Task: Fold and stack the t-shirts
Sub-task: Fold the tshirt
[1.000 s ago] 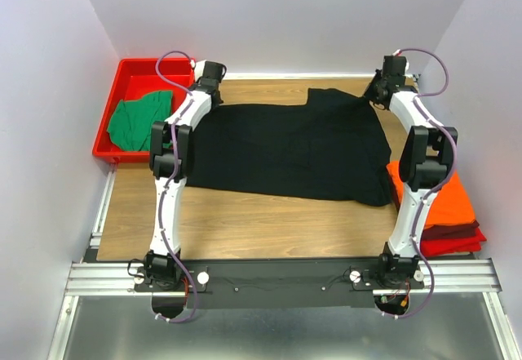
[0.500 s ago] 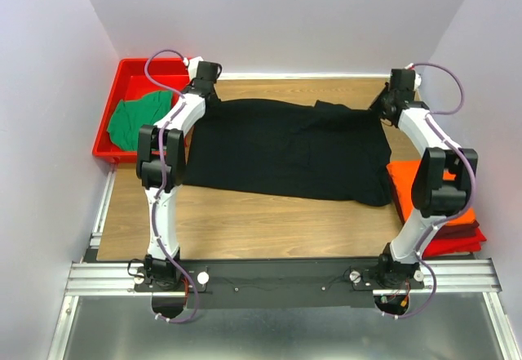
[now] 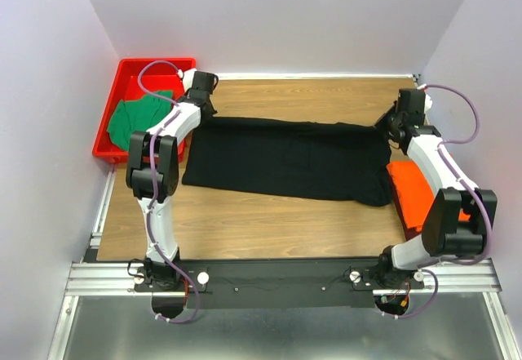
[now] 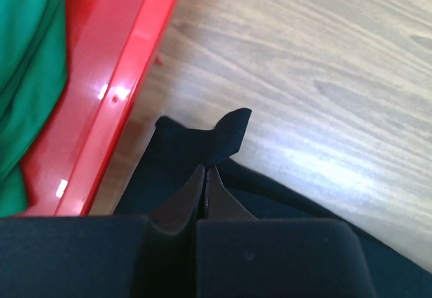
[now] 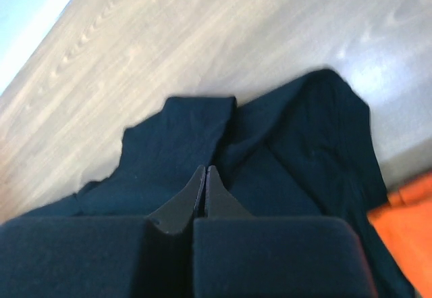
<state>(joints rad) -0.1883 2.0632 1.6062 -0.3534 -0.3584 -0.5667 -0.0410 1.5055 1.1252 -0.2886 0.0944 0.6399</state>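
wood-grain tabletop (image 3: 269, 221) sits boxed in by plain light walls (image 3: 269, 17) on three sides, a metal rail (image 3: 285, 277) along its near edge. a soft black cloth t-shirt (image 3: 285, 160) lies spread across the middle as a wide band. the left gripper (image 4: 205, 169) and the right gripper (image 5: 205, 169) each pinch a far corner of it, fingers pressed together on the cloth. a green cloth t-shirt (image 3: 134, 119) lies bunched in the red plastic tray (image 3: 108, 154) at far left. a bright orange cloth t-shirt (image 3: 410, 195) lies at right, just beside the black one.

We are looking down on a wood table (image 3: 269, 221) mid-frame; pale walls (image 3: 269, 17) are closing it in above, left and right, and a metal rail (image 3: 98, 277) is running below.
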